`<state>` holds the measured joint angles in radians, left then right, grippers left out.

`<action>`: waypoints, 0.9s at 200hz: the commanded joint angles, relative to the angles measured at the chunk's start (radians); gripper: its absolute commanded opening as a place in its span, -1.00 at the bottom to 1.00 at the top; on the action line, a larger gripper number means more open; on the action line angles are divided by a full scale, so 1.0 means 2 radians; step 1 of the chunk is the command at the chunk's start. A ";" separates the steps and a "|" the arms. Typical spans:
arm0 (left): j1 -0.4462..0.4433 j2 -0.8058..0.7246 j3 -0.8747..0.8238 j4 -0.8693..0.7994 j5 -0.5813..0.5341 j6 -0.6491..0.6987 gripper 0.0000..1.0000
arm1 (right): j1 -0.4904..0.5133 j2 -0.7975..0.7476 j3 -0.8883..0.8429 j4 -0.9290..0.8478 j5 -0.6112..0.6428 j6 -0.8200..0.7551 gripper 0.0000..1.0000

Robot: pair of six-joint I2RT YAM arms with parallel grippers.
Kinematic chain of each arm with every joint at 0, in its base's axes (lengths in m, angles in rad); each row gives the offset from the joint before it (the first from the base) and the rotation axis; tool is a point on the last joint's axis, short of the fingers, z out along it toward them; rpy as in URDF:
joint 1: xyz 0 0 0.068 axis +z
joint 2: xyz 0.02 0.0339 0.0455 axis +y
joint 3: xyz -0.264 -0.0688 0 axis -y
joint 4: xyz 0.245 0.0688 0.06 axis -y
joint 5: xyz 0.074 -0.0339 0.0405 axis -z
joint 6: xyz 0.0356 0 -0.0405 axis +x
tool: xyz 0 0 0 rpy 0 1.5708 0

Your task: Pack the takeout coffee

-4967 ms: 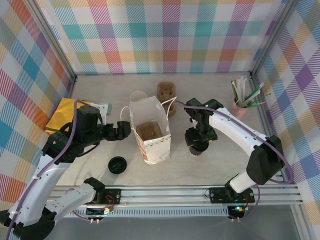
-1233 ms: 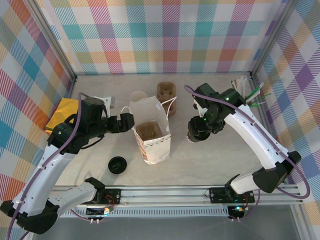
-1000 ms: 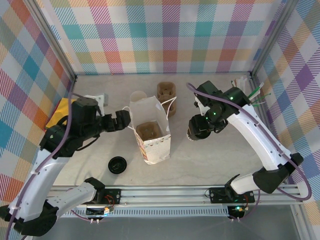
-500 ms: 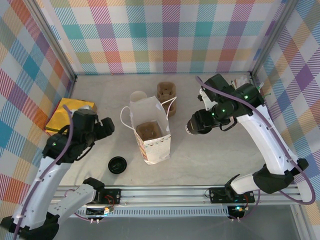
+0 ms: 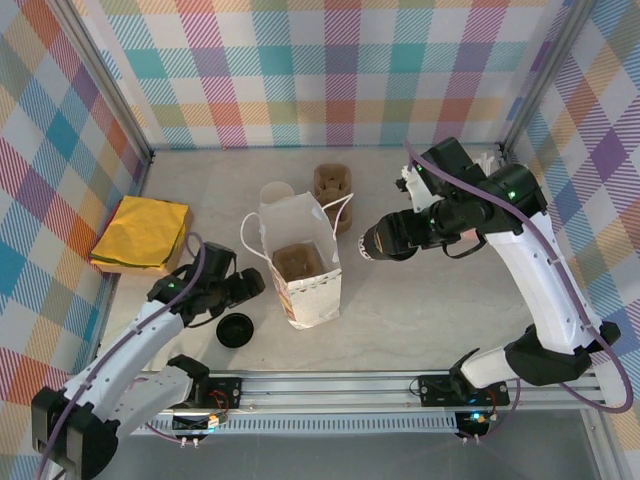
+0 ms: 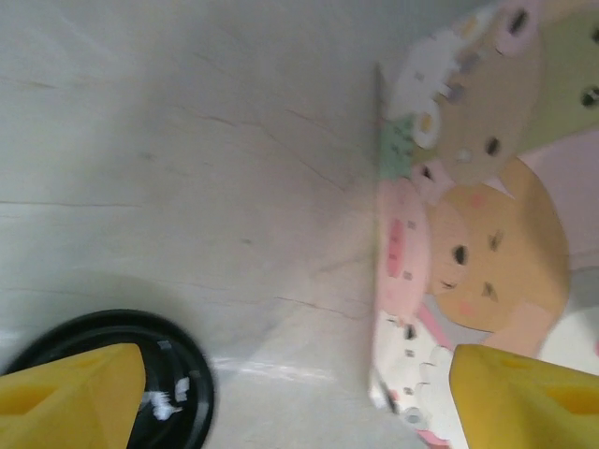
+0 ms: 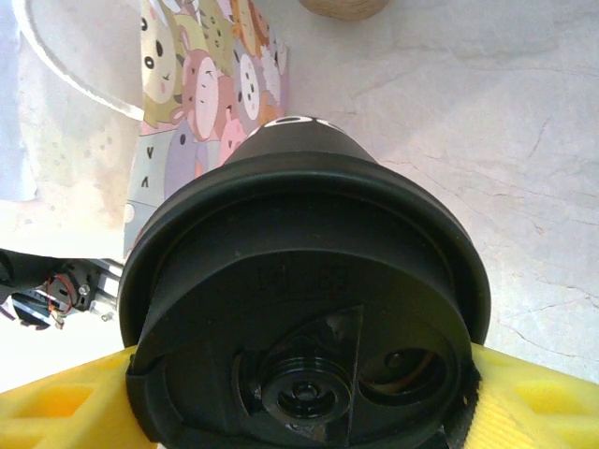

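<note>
The tabletop is pale stone-look laminate with faint veins. It is walled on three sides by pastel plaid panels and has an aluminium rail along its near edge.

The takeout coffee is off the surface, just right of the paper bag and apart from it. It is clamped in the right end effector between yellow ribbed fingers, with its glossy round black lid facing the wrist camera.

The bag is white, printed with cartoon animals, and stands open with a brown pulp tray inside. Behind it are a lidless white cup and a brown pulp carrier.

The left end effector is spread wide on nothing, low beside the bag's left face. A loose flat black lid lies just beneath it (slightly blurred). A folded yellow cloth lies far left.
</note>
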<state>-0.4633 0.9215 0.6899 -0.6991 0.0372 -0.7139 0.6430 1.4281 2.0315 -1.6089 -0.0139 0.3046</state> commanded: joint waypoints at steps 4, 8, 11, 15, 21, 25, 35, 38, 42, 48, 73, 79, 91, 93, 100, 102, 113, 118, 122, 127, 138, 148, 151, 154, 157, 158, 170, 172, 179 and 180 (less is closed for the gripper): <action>-0.038 0.031 -0.009 0.087 0.022 -0.028 0.68 | 0.003 0.004 0.023 -0.024 -0.020 0.008 0.40; -0.043 0.037 -0.010 0.091 0.021 -0.031 0.68 | 0.002 0.004 0.026 -0.024 -0.019 0.008 0.40; -0.046 0.042 -0.012 0.094 0.019 -0.032 0.68 | 0.003 0.004 0.029 -0.025 -0.020 0.008 0.40; -0.049 0.048 -0.012 0.097 0.018 -0.034 0.68 | 0.003 0.004 0.032 -0.027 -0.020 0.008 0.40; -0.053 0.055 -0.013 0.100 0.015 -0.036 0.68 | 0.002 0.004 0.035 -0.028 -0.018 0.008 0.40; -0.056 0.059 -0.014 0.103 0.014 -0.038 0.68 | 0.002 0.003 0.038 -0.030 -0.016 0.008 0.40; -0.061 0.065 -0.014 0.111 0.013 -0.040 0.68 | 0.002 0.001 0.041 -0.030 -0.015 0.006 0.40; -0.063 0.066 -0.015 0.115 0.013 -0.041 0.68 | 0.002 -0.001 0.042 -0.030 -0.015 0.006 0.40; -0.066 0.067 -0.015 0.118 0.013 -0.041 0.68 | 0.002 -0.001 0.042 -0.031 -0.015 0.006 0.39; -0.070 0.069 -0.015 0.123 0.012 -0.044 0.68 | 0.002 -0.003 0.044 -0.031 -0.013 0.006 0.40; -0.078 0.078 -0.013 0.132 0.007 -0.049 0.68 | 0.003 -0.008 0.047 -0.036 -0.011 0.004 0.40; -0.080 0.081 -0.013 0.135 0.006 -0.050 0.68 | 0.003 -0.008 0.047 -0.037 -0.011 0.004 0.40; -0.081 0.089 -0.012 0.139 0.007 -0.050 0.68 | 0.002 -0.008 0.049 -0.040 -0.011 0.003 0.39; -0.082 0.090 -0.012 0.139 0.006 -0.051 0.68 | 0.002 -0.009 0.050 -0.040 -0.011 0.003 0.39; -0.083 0.094 -0.010 0.139 0.005 -0.050 0.68 | 0.003 -0.010 0.053 -0.040 -0.011 0.002 0.39; -0.083 0.096 -0.009 0.139 0.006 -0.050 0.68 | 0.003 -0.011 0.054 -0.041 -0.011 0.002 0.39; -0.087 0.102 -0.007 0.142 0.005 -0.050 0.68 | 0.003 -0.011 0.061 -0.044 -0.008 0.001 0.39; -0.088 0.104 -0.006 0.143 0.005 -0.051 0.68 | 0.002 -0.011 0.066 -0.045 -0.007 0.001 0.39; -0.089 0.105 -0.006 0.145 0.005 -0.050 0.68 | 0.003 -0.012 0.068 -0.045 -0.007 0.001 0.39; -0.091 0.108 -0.005 0.146 0.005 -0.051 0.68 | 0.003 -0.012 0.070 -0.045 -0.008 0.001 0.39; -0.094 0.111 -0.002 0.148 0.005 -0.050 0.68 | 0.002 -0.012 0.074 -0.045 -0.014 0.001 0.39; -0.096 0.114 0.000 0.149 0.004 -0.050 0.68 | 0.003 -0.011 0.075 -0.045 -0.021 0.002 0.39; -0.098 0.115 0.001 0.148 0.004 -0.050 0.68 | 0.003 -0.011 0.074 -0.044 -0.023 0.003 0.39; -0.098 0.115 0.002 0.149 0.003 -0.050 0.68 | 0.003 -0.011 0.075 -0.043 -0.024 0.003 0.39; -0.098 0.116 0.002 0.149 0.003 -0.050 0.68 | 0.003 -0.011 0.074 -0.043 -0.026 0.003 0.39; -0.098 0.116 0.002 0.149 0.003 -0.050 0.68 | 0.003 -0.011 0.074 -0.042 -0.026 0.003 0.39; -0.101 0.116 0.004 0.150 0.003 -0.051 0.68 | 0.003 -0.012 0.071 -0.037 -0.032 0.005 0.39; -0.101 0.117 0.004 0.150 0.002 -0.050 0.68 | 0.003 -0.012 0.070 -0.036 -0.034 0.005 0.38; -0.103 0.117 0.004 0.151 0.002 -0.050 0.68 | 0.003 -0.012 0.068 -0.031 -0.039 0.006 0.38; -0.102 0.117 0.004 0.150 0.002 -0.051 0.68 | 0.004 -0.011 0.068 -0.031 -0.040 0.006 0.38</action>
<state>-0.6529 1.1511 0.6708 -0.4133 0.0578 -0.8005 0.6430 1.4143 2.1548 -1.6089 -0.0475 0.3058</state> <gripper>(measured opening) 0.840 0.699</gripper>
